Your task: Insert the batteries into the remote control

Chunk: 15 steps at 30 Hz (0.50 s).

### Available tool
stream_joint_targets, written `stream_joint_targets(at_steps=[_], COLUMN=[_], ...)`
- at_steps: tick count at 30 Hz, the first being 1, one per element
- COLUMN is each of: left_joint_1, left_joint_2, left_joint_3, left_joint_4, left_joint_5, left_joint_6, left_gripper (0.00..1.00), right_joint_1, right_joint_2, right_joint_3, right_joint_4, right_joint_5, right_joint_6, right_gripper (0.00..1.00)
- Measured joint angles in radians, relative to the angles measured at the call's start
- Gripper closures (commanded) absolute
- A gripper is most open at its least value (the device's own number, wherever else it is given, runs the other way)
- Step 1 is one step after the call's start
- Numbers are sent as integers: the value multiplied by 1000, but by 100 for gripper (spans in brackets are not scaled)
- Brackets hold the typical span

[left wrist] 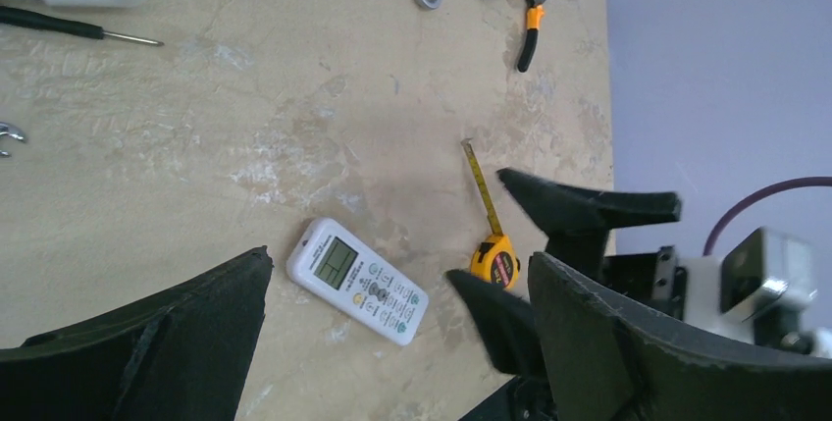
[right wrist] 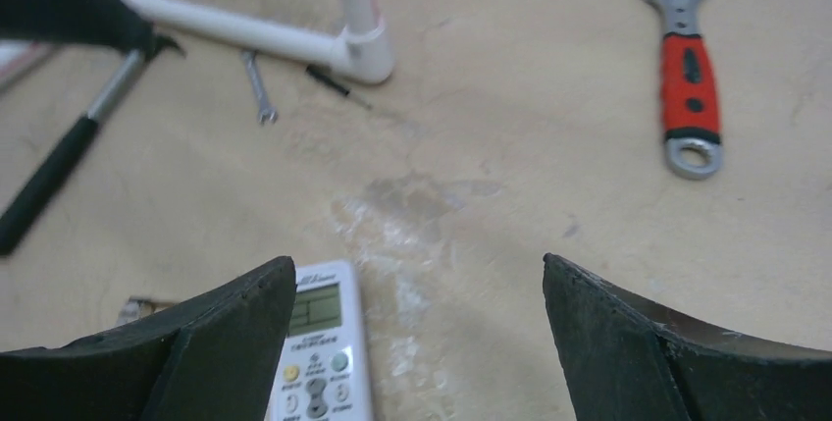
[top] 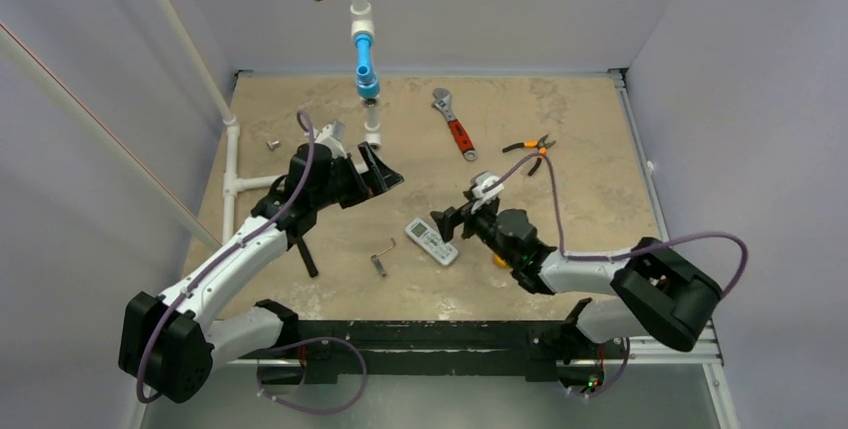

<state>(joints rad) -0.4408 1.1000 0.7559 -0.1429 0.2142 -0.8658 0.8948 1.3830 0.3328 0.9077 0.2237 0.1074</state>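
Note:
The remote control [top: 431,240] lies face up on the beige table, display and buttons showing. My right gripper [top: 450,221] hovers just right of it, open and holding nothing. In the right wrist view the remote control [right wrist: 319,342] sits by the left finger of that gripper [right wrist: 417,262]. My left gripper [top: 385,174] hangs open and empty farther back and to the left. Through the left wrist view the remote control [left wrist: 356,280] shows between the wide fingers of the left gripper [left wrist: 400,256]. No batteries are in view.
A red-handled wrench [top: 455,124] and orange pliers [top: 530,149] lie at the back. An orange tape measure [left wrist: 494,259] sits right of the remote, under the right arm. A small metal key [top: 382,257] lies left of the remote. White pipe work [top: 240,184] runs along the left side.

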Motion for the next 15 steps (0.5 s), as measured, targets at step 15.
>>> stream_joint_targets(at_steps=[15], left_joint_1=[23], left_joint_2=[-98], left_joint_3=[29], left_joint_4=[-145], left_joint_5=[-164], left_joint_6=[100], left_gripper=[0], right_joint_1=[-645], right_joint_2=[-306], right_joint_3=[-136], right_joint_4=[-119], right_joint_5=[-237], right_joint_6=[514], right_gripper=[8])
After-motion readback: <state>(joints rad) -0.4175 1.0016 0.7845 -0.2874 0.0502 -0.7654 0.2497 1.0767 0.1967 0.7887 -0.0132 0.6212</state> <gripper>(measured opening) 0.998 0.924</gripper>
